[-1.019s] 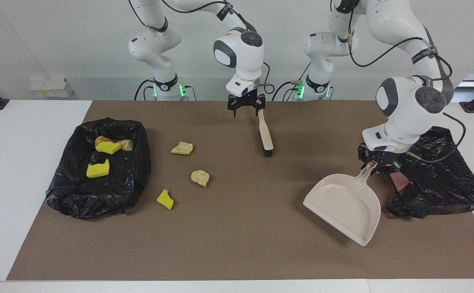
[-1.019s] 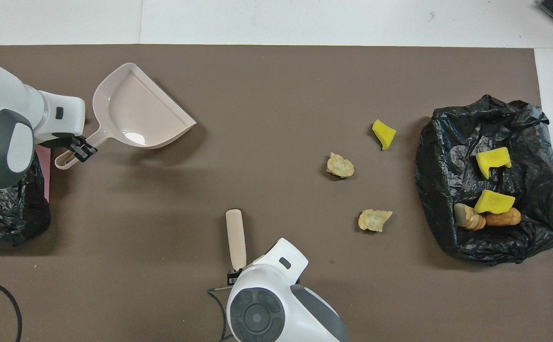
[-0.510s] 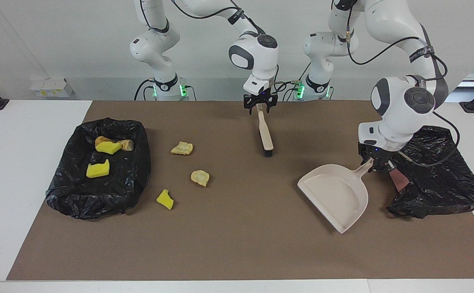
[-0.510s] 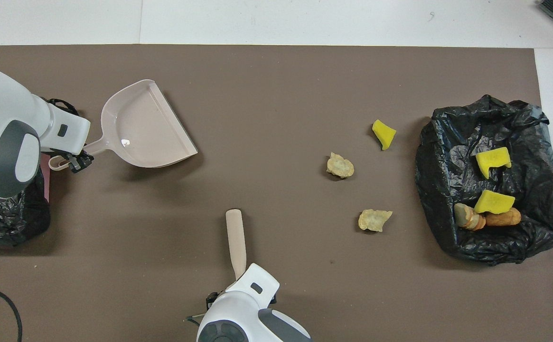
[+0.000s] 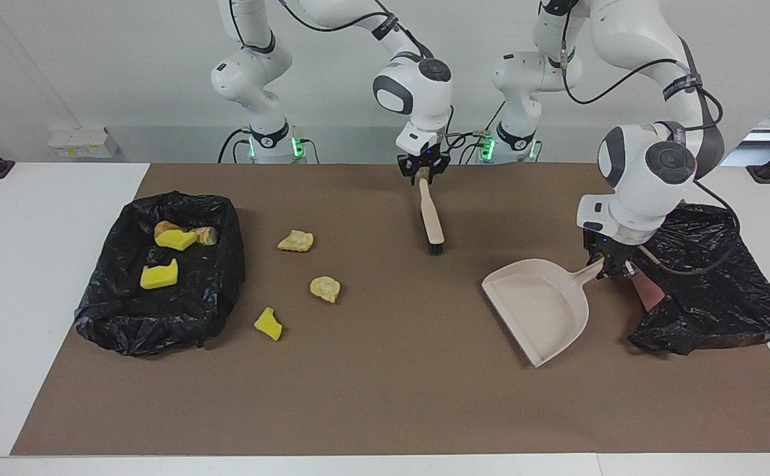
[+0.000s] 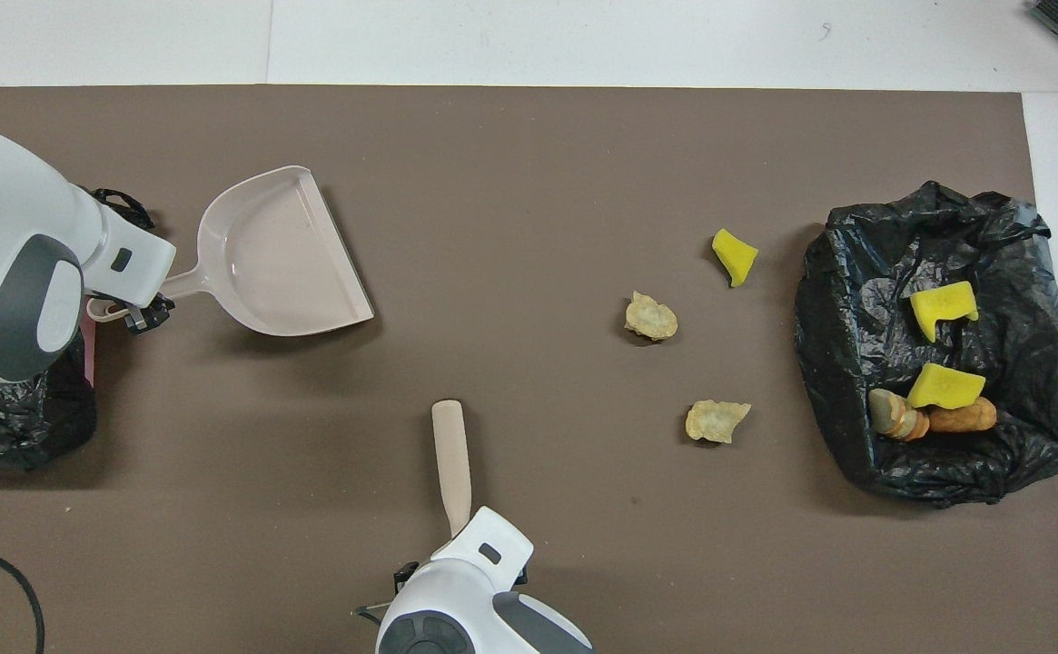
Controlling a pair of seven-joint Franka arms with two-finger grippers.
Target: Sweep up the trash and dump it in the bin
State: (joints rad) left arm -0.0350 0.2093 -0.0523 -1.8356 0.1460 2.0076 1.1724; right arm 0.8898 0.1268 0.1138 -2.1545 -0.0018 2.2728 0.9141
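Note:
The beige brush (image 5: 431, 218) (image 6: 452, 450) lies mid-table, bristles away from the robots. My right gripper (image 5: 423, 175) is closing on its handle end; in the overhead view the wrist covers that end. My left gripper (image 5: 606, 268) (image 6: 143, 309) is shut on the handle of the beige dustpan (image 5: 540, 304) (image 6: 279, 259), whose mouth faces the middle of the table. Three pieces of trash lie on the mat beside the bin: a yellow chunk (image 5: 268, 323) (image 6: 734, 257) and two tan lumps (image 5: 325, 289) (image 5: 295, 240). The black-lined bin (image 5: 226, 277) (image 6: 833, 363) at the right arm's end holds several more.
A crumpled black bag (image 5: 722, 297) (image 6: 11, 418) with a pink thing at its edge lies at the left arm's end, right beside the left gripper. The brown mat (image 5: 391, 383) covers the table; white table surface shows at both ends.
My right gripper moved over the brush's handle end, came down and began to close on it. My left gripper swung the dustpan nearer to the robots and turned its mouth toward the middle.

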